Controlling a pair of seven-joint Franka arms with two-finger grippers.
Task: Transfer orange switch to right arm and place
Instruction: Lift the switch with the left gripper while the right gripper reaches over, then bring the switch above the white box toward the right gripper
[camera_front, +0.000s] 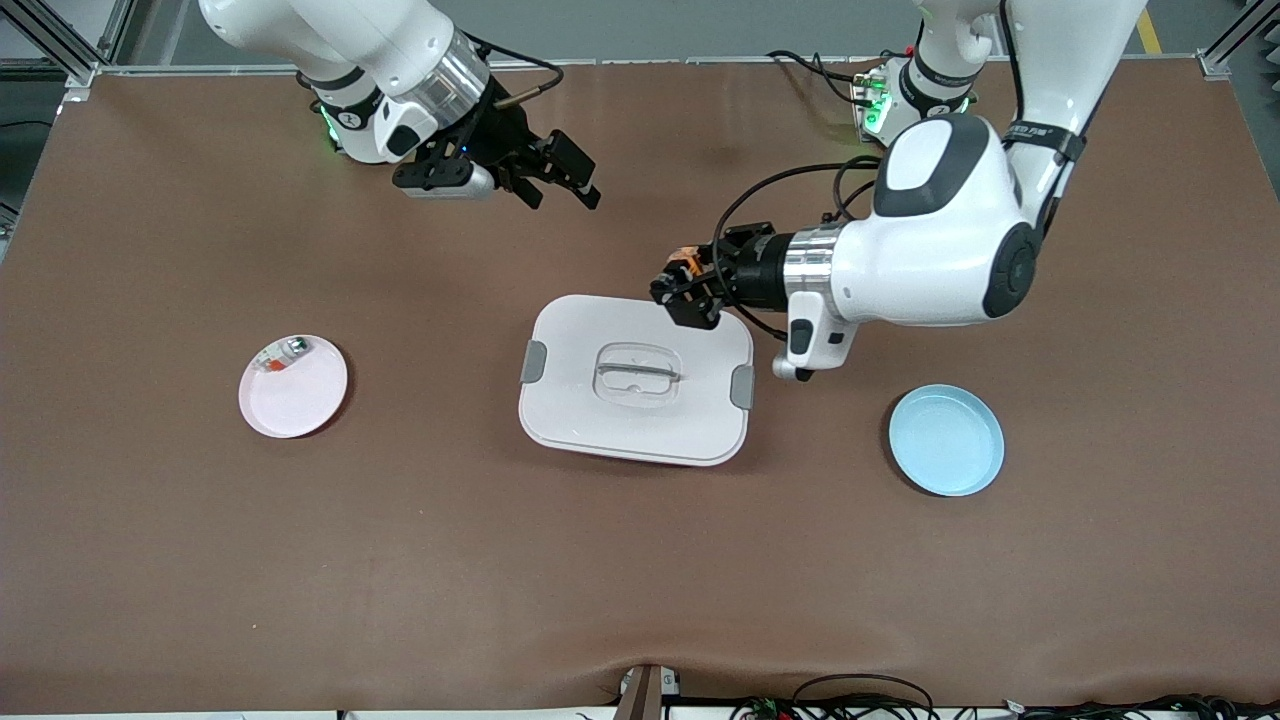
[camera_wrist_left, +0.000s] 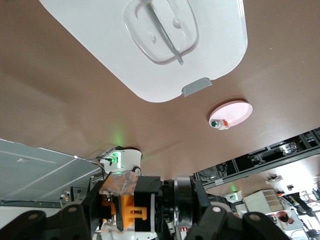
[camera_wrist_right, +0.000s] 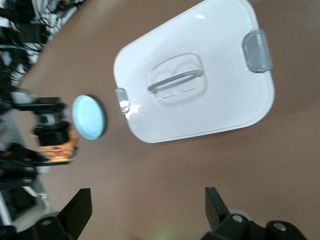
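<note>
My left gripper (camera_front: 686, 277) is shut on the orange switch (camera_front: 683, 266), a small orange and black part. It holds it in the air over the corner of the white lidded box (camera_front: 565, 335). In the left wrist view the switch (camera_wrist_left: 126, 209) sits between the black fingers of the left gripper (camera_wrist_left: 122, 212). My right gripper (camera_front: 560, 188) is open and empty, up over bare table between the right arm's base and the box. In the right wrist view its fingers (camera_wrist_right: 80, 202) stand wide apart, and the switch (camera_wrist_right: 60, 150) shows farther off.
The white box has a clear handle (camera_front: 637, 372) and grey clips. A pink plate (camera_front: 300, 395) toward the right arm's end holds a small clear-and-white part (camera_front: 283, 354). A blue plate (camera_front: 945, 440) lies toward the left arm's end.
</note>
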